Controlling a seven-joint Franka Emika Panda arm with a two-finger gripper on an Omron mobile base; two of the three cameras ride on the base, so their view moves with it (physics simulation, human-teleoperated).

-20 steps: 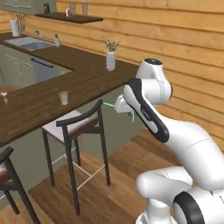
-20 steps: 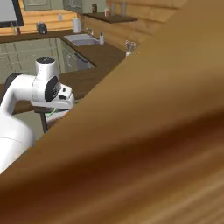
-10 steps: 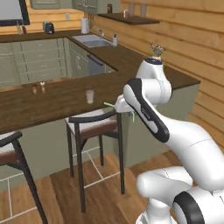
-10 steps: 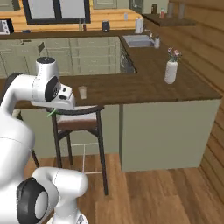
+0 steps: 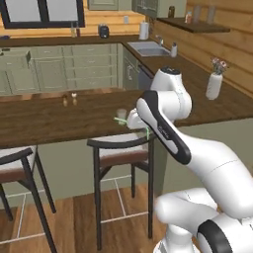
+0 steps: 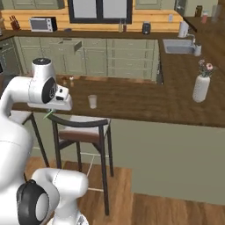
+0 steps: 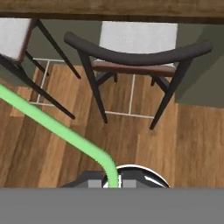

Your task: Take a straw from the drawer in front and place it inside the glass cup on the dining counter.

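- The jaws themselves show at the bottom edge of the hand view, one on each side of the straw; the straw [image 7: 57,127] runs from the bottom centre of that view up to its left edge, which reads as the gripper [image 5: 129,120] clamped on it; in the left base view a short green tip shows just left of the hand, at frame centre.
- Outward from the hand: a dark-backed bar stool [image 7: 135,52] lies across the top half of the hand view, with wood floor [image 7: 175,144] below it; the hand hangs over the floor on the near side of the stool, just short of the dining counter's near edge.
- The glass cup [image 6: 92,101] stands upright on the dining counter [image 5: 39,126], left of centre in the right base view and just right of the hand; in the left base view it shows just left of the hand, behind the straw's tip; two small shakers [image 5: 69,100] stand further left on the same top.
- What has just changed: the whole picture has swung since a half second ago; the cabinet wall and the window now fill the top of both base views, and the flower vase [image 6: 201,86] has slid to the right; that is the base turning, not the things moving.
- The arm's pose against the base matches the earlier frames, and the cup has drawn closer to the hand in frame.
- Meaning for the task: the straw is fetched and carried; judged from here, lifting it over the cup rim and lowering it in remains.
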